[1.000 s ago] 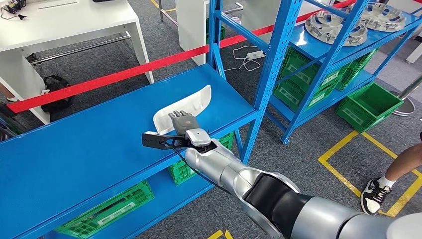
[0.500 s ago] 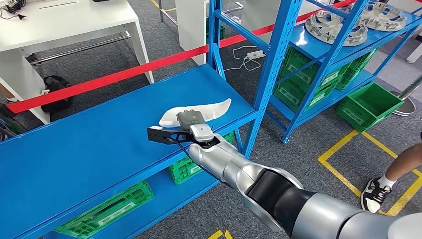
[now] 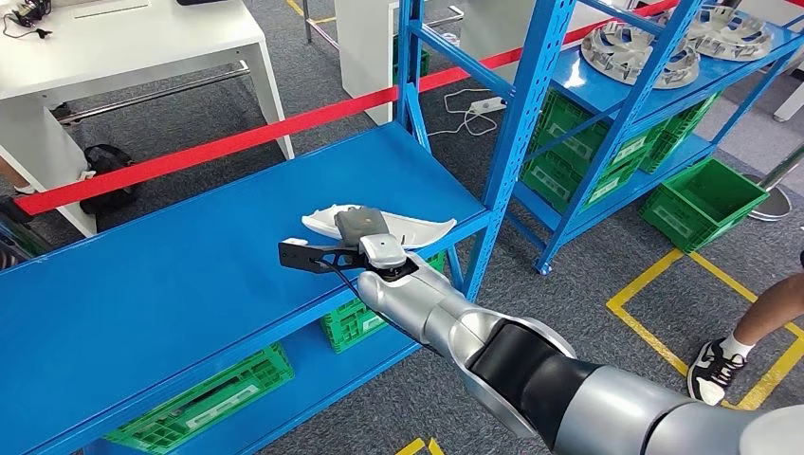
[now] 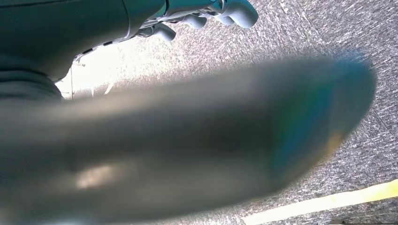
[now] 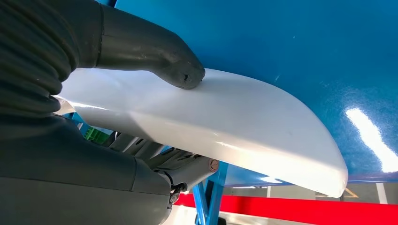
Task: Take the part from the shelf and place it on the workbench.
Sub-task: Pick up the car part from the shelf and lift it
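- 1 silver arm is seen rising from the lower right of the head view to the frame's centre, where the right hand [image 3: 363, 230] is closed around the white part [image 3: 417, 227].
- The part, a long curved white shell, is held at the front edge of the blue shelf [image 3: 190, 275], its pointed end reaching right toward the blue upright post [image 3: 512, 133]; whether it touches the shelf surface cannot be told.
- In the right wrist view, the part [image 5: 244, 122] is pressed from one side by the thick grey thumb [image 5: 178, 70], while the lighter fingers [image 5: 155, 154] are curled against its other side; the blue shelf surface [image 5: 281, 42] lies just behind it.
- In the left wrist view, the left hand [image 4: 206, 14] is seen at the upper edge over grey carpet, with pale fingertips showing; whether it is spread or curled cannot be told, and a large blurred dark shape covers most of that frame.
- Green crates [image 3: 204, 403] are stored on the shelf's lower tier at lower left.
- A red barrier tape [image 3: 237, 142] runs diagonally across the upper half of the head view.
- 2 silver wheel covers [image 3: 640, 52] lie on a second blue rack at upper right.
- A white table [image 3: 133, 47] stands at upper left.
- A person's leg and sneaker [image 3: 716, 370] are visible at the right edge beside yellow floor lines.
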